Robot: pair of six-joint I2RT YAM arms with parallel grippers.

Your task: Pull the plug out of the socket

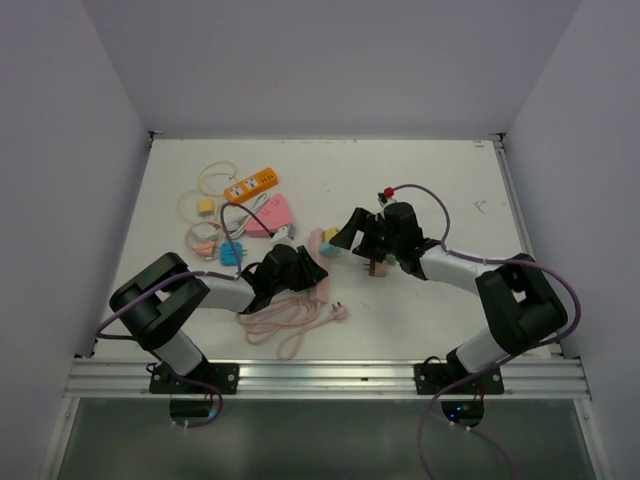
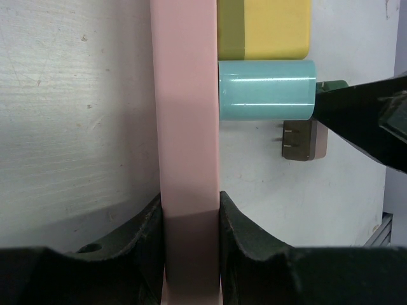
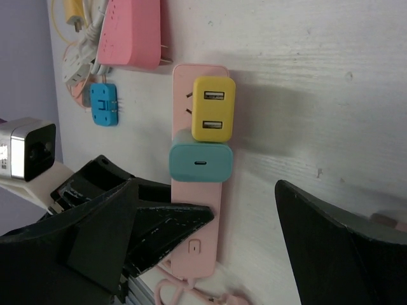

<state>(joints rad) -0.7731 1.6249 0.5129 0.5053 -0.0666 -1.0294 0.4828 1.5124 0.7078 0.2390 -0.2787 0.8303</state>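
Observation:
A pink power strip lies mid-table with a yellow USB plug and a teal plug seated in it. My left gripper is shut on the strip's near end; in the left wrist view its fingers clamp both sides of the strip. The teal plug and yellow plug stick out of the strip beyond them. My right gripper hovers open just above the teal plug, with its jaws wide apart on either side. One right finger nearly touches the plug's face.
A brown plug lies right of the strip. The strip's pink cable is coiled near the front edge. At the back left lie a pink adapter, a blue adapter, an orange power strip and pale cables.

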